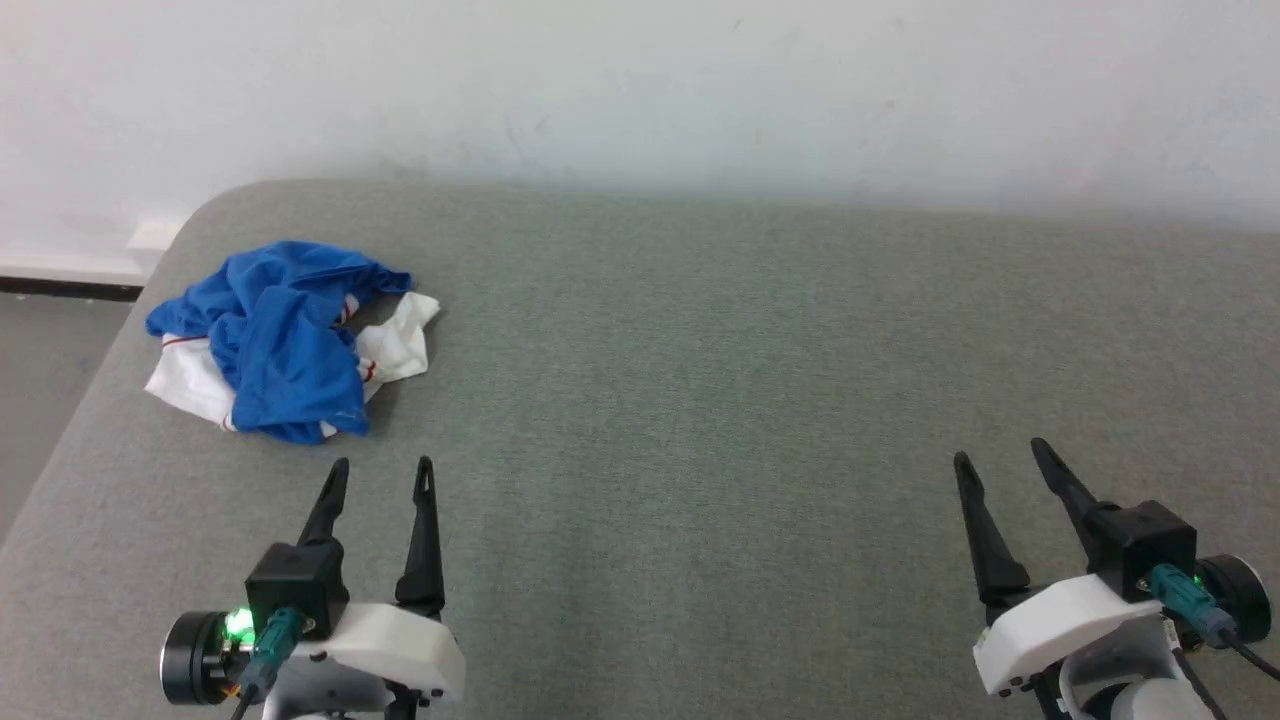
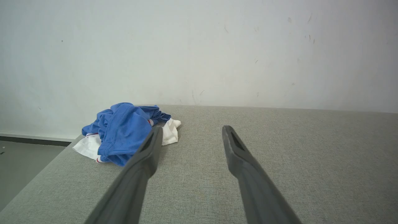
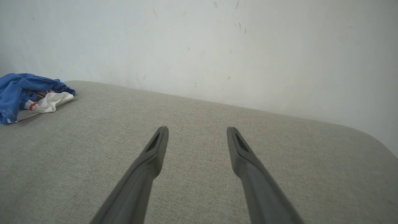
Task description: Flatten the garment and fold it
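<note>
The jersey T-shirt (image 1: 285,350) is soft, crumpled cloth. The table top (image 1: 700,400) is covered in matt, coarse-woven grey fabric. The left gripper (image 1: 382,462) and right gripper (image 1: 1001,450) look matt dark plastic.

A grey cloth-covered table (image 1: 700,400) with rounded corners is seen in front of a marked white wall (image 1: 640,90), and a grey floor (image 1: 40,380) with a dark baseboard (image 1: 60,289) is seen beyond its left edge.

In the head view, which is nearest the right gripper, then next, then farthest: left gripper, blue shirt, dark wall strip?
From the right gripper:
1. left gripper, straight across the table.
2. blue shirt, farther left and back.
3. dark wall strip, beyond the table's left edge.
</note>
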### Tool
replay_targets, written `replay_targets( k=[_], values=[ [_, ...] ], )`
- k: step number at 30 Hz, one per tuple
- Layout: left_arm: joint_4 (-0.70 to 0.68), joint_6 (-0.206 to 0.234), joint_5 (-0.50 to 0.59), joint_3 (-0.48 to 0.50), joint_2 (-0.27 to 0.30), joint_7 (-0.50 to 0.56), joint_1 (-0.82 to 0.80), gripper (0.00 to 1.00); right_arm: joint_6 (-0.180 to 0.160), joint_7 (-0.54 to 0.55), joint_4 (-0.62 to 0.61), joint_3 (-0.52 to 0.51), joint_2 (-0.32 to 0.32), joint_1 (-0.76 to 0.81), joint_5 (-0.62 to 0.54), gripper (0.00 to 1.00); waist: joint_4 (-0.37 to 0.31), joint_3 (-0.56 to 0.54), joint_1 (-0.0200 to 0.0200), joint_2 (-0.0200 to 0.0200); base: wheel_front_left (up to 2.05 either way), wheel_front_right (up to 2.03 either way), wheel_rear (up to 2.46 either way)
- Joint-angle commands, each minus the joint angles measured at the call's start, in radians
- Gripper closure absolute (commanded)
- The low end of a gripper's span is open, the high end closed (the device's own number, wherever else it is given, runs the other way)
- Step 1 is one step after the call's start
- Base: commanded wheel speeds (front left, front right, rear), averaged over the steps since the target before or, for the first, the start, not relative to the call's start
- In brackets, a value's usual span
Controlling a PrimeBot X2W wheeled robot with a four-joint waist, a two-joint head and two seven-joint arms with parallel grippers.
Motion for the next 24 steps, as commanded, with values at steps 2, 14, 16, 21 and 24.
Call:
replay_targets(
  k=[2, 14, 16, 21, 24],
  values=[
    [-0.007, 0.008, -0.008, -0.003, -0.002, -0.013, 0.016, 0.00, -0.001, -0.011, 0.006, 0.009, 0.002, -0.011, 0.004, 0.00, 0.022, 0.001, 0.0000, -0.0001, 0.00, 0.00, 0.00],
    [-0.007, 0.018, -0.018, -0.007, -0.003, -0.038, 0.031, 0.00, -0.001, -0.022, 0.026, 0.031, 0.002, -0.019, 0.010, 0.00, 0.108, -0.004, 0.0000, -0.0001, 0.00, 0.00, 0.00],
    [-0.007, 0.019, -0.019, -0.007, -0.003, -0.042, 0.033, 0.00, -0.001, -0.026, 0.030, 0.035, 0.002, -0.020, 0.012, 0.00, 0.124, -0.005, 0.0000, -0.0001, 0.00, 0.00, 0.00],
    [-0.005, 0.019, -0.020, -0.009, -0.003, -0.053, 0.040, 0.00, -0.001, -0.034, 0.042, 0.045, 0.003, -0.022, 0.016, 0.00, 0.167, -0.010, 0.0000, -0.0001, 0.00, 0.00, 0.00],
    [-0.005, 0.019, -0.022, -0.010, -0.003, -0.059, 0.046, 0.00, -0.001, -0.039, 0.048, 0.049, 0.003, -0.023, 0.019, 0.00, 0.194, -0.012, 0.0000, -0.0001, 0.00, 0.00, 0.00]
  ],
)
